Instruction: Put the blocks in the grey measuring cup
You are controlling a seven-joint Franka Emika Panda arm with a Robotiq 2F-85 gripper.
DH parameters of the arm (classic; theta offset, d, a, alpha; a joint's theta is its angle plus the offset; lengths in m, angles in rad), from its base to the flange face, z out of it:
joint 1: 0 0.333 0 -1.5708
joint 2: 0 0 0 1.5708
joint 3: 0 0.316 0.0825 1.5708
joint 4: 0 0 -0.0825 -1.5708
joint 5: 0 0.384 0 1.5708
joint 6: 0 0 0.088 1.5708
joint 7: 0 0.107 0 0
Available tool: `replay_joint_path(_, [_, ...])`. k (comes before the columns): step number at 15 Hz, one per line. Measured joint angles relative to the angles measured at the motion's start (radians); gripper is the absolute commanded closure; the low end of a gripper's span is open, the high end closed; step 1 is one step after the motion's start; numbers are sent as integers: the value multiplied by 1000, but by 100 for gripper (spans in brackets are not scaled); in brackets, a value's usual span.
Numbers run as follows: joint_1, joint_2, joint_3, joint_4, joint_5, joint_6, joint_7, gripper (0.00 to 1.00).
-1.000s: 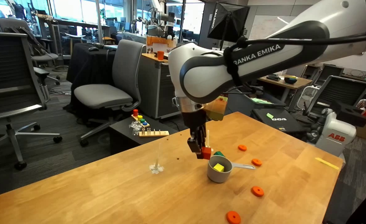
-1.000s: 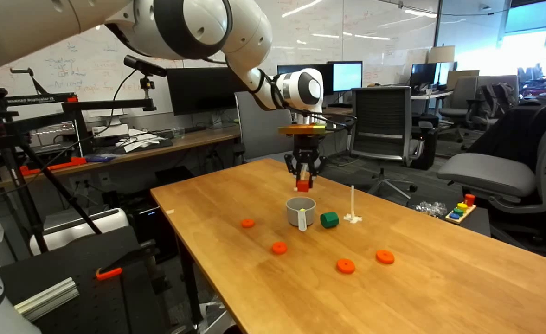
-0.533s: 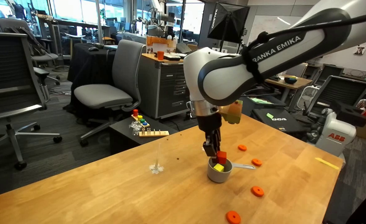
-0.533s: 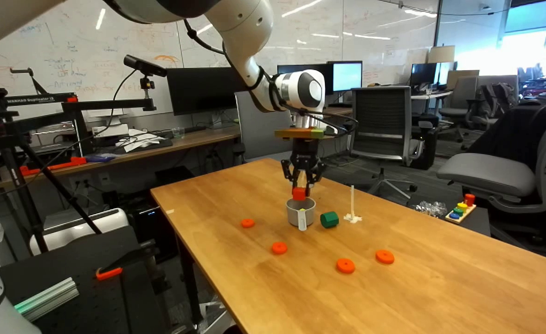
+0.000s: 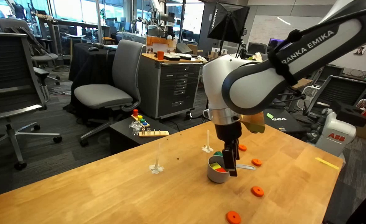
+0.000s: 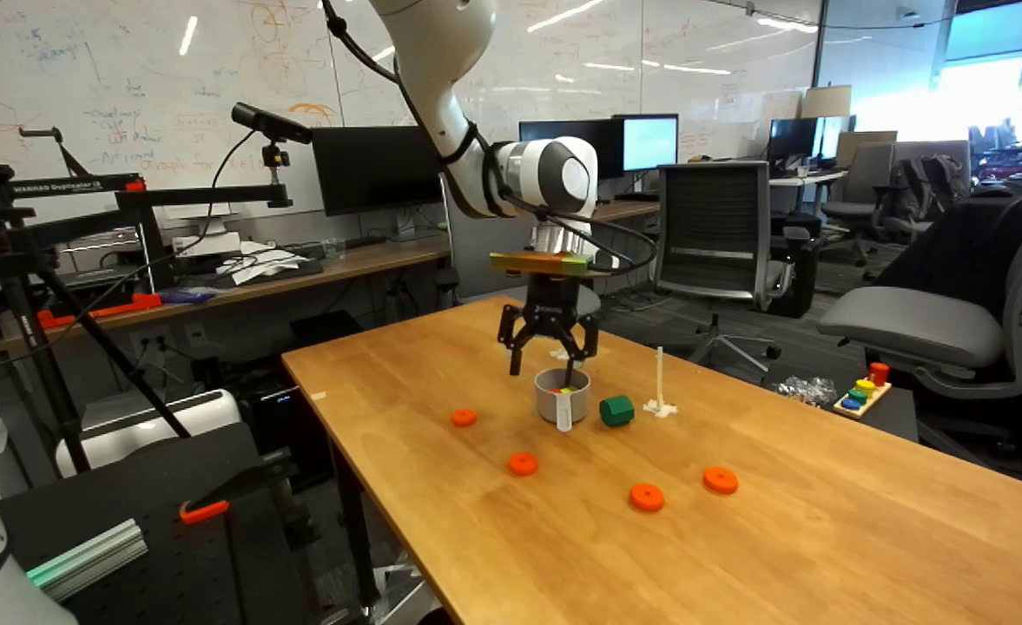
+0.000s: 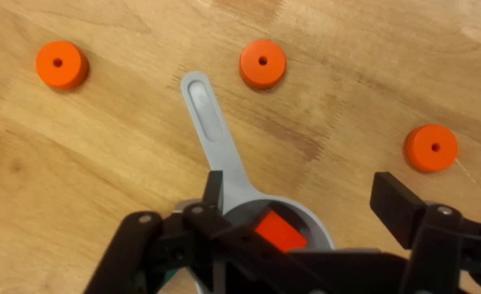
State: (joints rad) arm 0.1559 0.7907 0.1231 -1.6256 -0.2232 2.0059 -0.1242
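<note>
The grey measuring cup [image 6: 560, 408] stands upright on the table, its handle [image 7: 207, 122] fully visible in the wrist view. Inside it, a yellow block [image 5: 215, 166] and a red block [image 5: 221, 170] lie side by side. My gripper [image 6: 542, 373] is open just above the cup, its fingertips wide apart and nothing between them. In the wrist view one of its fingers [image 7: 213, 190] overlaps the handle's base, and the gripper [image 7: 301, 197] hides part of the cup. Beside the cup rests a green block [image 6: 616, 411].
Several orange discs lie spread on the table, such as the disc [image 6: 464, 417], the disc [image 6: 524, 464] and the disc [image 6: 721, 481]. A thin upright peg [image 6: 660, 382] stands near the green block. A further peg [image 5: 207, 141] shows in an exterior view.
The gripper came over the cup with the red block, then opened. The red block now lies inside. The arm moved rightward in an exterior view, and the yellow block shifted slightly in the cup.
</note>
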Motion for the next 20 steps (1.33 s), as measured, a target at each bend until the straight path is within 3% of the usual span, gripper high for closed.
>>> replay_joint_path(9, [-13,-131,-39,-140,-33,81,8,0])
replay_joint_path(16, [-100,-142,-45,-141,123,313,67,0])
replay_joint_path(20, [-112,-139,-43,-141,166,346,68,0])
